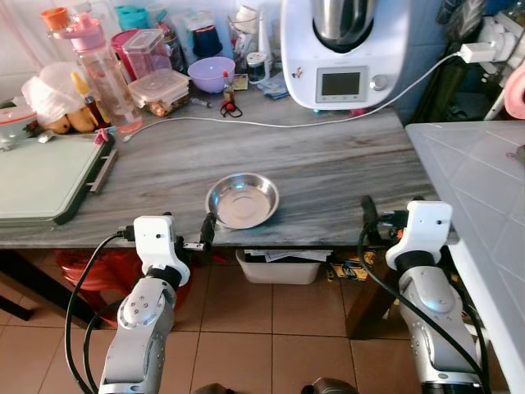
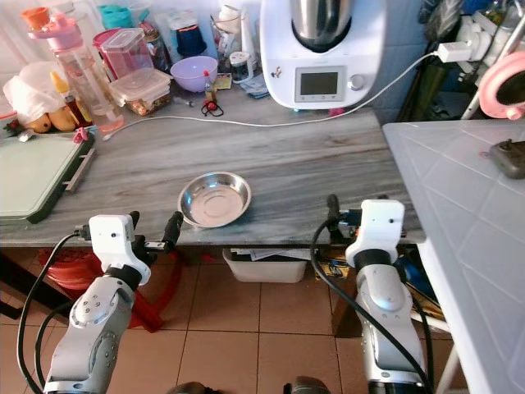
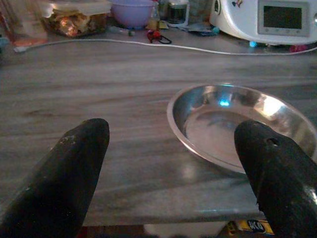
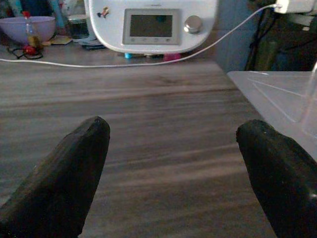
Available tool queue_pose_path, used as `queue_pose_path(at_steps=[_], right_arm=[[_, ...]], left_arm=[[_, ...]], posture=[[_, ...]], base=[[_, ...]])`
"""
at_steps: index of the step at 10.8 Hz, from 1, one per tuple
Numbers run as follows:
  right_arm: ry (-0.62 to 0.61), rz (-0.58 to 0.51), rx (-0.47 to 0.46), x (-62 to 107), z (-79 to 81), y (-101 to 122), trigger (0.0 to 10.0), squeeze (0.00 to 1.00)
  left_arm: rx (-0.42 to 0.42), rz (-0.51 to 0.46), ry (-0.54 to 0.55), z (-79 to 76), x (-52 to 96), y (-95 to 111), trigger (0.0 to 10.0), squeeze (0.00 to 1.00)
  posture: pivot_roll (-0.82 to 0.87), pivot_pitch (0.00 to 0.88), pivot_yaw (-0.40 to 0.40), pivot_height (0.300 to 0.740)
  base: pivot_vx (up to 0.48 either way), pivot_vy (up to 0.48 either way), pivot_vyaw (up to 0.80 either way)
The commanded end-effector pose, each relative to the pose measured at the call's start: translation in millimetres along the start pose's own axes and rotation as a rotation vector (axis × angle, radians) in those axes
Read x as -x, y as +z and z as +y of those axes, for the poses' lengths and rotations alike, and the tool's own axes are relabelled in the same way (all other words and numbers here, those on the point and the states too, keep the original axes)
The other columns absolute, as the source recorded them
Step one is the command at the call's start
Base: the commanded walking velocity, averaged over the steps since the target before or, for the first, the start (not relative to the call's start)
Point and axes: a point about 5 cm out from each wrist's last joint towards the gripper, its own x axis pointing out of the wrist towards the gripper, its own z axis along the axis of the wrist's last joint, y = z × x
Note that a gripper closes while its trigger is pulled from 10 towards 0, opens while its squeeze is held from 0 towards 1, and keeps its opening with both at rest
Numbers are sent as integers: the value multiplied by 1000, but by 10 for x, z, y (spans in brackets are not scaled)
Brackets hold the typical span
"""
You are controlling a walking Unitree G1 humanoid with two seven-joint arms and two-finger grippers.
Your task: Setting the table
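Note:
A shallow steel bowl (image 1: 242, 199) sits empty on the grey wood-grain table (image 1: 328, 164), close to its front edge. My left gripper (image 1: 190, 228) hovers at that edge, just left of the bowl and a little above the tabletop. In the left wrist view its two black fingers (image 3: 74, 163) stand wide apart, open, with the bowl (image 3: 233, 124) ahead near the right finger and untouched. My right gripper (image 1: 394, 210) waits at the front edge further right, also open. Bare tabletop lies between its fingers (image 4: 69, 168).
A white kitchen machine (image 1: 344, 57) stands at the back, a separate white cable (image 1: 271, 123) trailing across the table. Left are a green board (image 1: 45, 176), a pink bottle (image 1: 102, 70), lidded boxes (image 1: 160, 86) and a purple bowl (image 1: 211, 74). A white tiled counter (image 1: 484, 189) adjoins on the right.

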Motion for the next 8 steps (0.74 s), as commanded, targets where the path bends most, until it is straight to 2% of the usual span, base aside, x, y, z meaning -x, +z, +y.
queue_pose_path(at_steps=[1, 5, 8], right_arm=[[14, 8, -3, -13, 39, -14, 10000, 0], [21, 7, 0, -17, 42, 0, 10000, 0], [37, 8, 1, -33, 69, 5, 10000, 0]], left_arm=[[-14, -3, 22, 54, -4, 15, 10000, 0], [-17, 1, 30, 66, 5, 17, 10000, 0], [-17, 8, 35, 64, 22, 3, 10000, 0]], posture=[[-124, 0, 98, 740], [-117, 0, 90, 740], [-114, 0, 86, 740]], base=[[0, 0, 0], [0, 0, 0], [-283, 0, 0]])
